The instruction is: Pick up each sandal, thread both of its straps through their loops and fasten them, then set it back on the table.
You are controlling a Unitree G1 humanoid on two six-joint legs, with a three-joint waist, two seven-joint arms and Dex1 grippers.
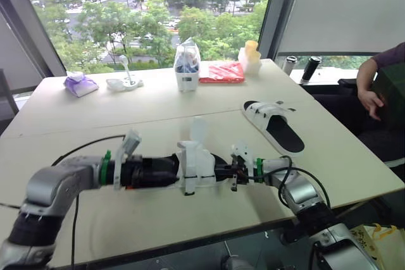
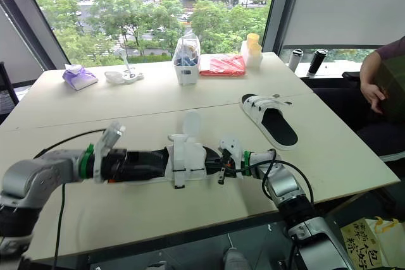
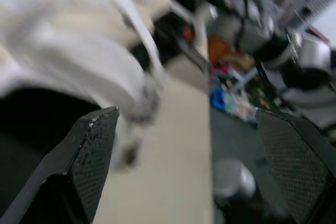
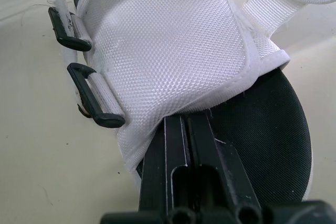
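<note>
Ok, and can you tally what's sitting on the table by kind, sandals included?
Sandals: 2, the near sandal and the far sandal
Packets: 2, purple packet and red packet
Clear bag: 1
White stand: 1
Yellow-topped container: 1
Total: 7

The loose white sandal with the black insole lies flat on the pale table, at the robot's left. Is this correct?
No: the loose white sandal lies flat on the pale table at the robot's right; the left eye view shows it.
</note>
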